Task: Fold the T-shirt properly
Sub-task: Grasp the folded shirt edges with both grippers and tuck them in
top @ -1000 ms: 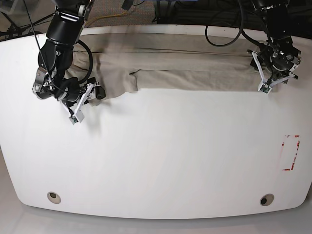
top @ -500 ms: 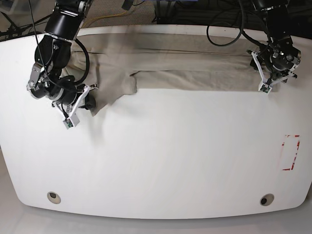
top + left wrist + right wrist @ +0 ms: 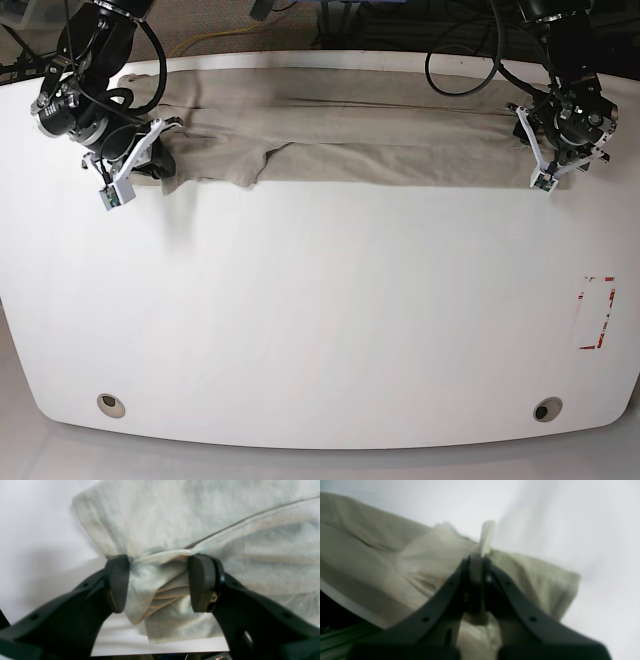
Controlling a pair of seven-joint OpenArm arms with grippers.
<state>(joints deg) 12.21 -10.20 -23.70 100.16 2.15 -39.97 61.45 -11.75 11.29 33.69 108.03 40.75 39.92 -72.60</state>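
While the base view looks down on a white surface (image 3: 320, 320), the T-shirt (image 3: 350, 140) lies as a long beige band along the far edge, its long axis running side to side between the two arms. The right gripper (image 3: 130, 170) sits at one end of the band, the left gripper (image 3: 550, 150) at the other, each arm bent down over its own end, so each is nearest its own corner. From the left wrist view, the left gripper's fingers (image 3: 202, 582) stand partly apart with a bunched, hemmed corner of the shirt lying loose between them, cloth spreading away ahead. From the blurred right wrist view, the right gripper's fingers (image 3: 466, 580) are pressed together on a thin fold of cloth, the rest trailing off to the side.
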